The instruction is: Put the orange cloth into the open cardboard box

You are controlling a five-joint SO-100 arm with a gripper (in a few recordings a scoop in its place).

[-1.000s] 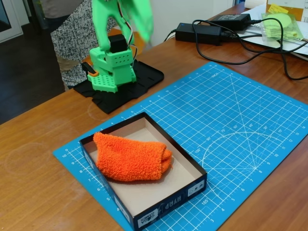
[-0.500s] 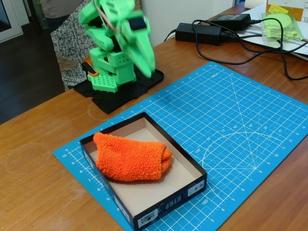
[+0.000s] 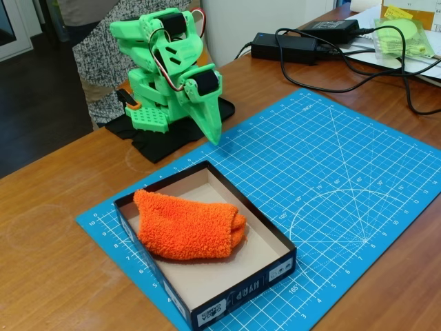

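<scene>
One orange cloth [image 3: 189,226] lies in the scene: fluffy, bright, terry-textured, folded into a soft lump with its rolled end toward the right of the fixed view. It rests inside the open cardboard box [image 3: 280,261], below and in front of the claw [image 3: 214,136] and well apart from it. The cloth covers the rear and middle of the box floor, with its left end against the left wall; the front part of the floor is bare.

The box is shallow and rectangular, black outside with small white labels on the front wall, plain beige inside. It holds the cloth and nothing else. It sits on a blue cutting mat [image 3: 344,172] with white grid lines, which extends to the right of the claw.

The green arm [image 3: 169,48] is folded down compactly over its base [image 3: 155,114], which stands on a black plate [image 3: 165,134] behind the claw. The claw points downward, its tip just above the mat's rear edge, behind the box. Its fingers appear pressed together, and it holds nothing.

Far right of the claw, at the table's [image 3: 55,234] back, lie black power bricks [image 3: 286,47] with cables and a pale green cloth in a clear bag [image 3: 403,34]. A person [image 3: 103,62] stands behind the arm.
</scene>
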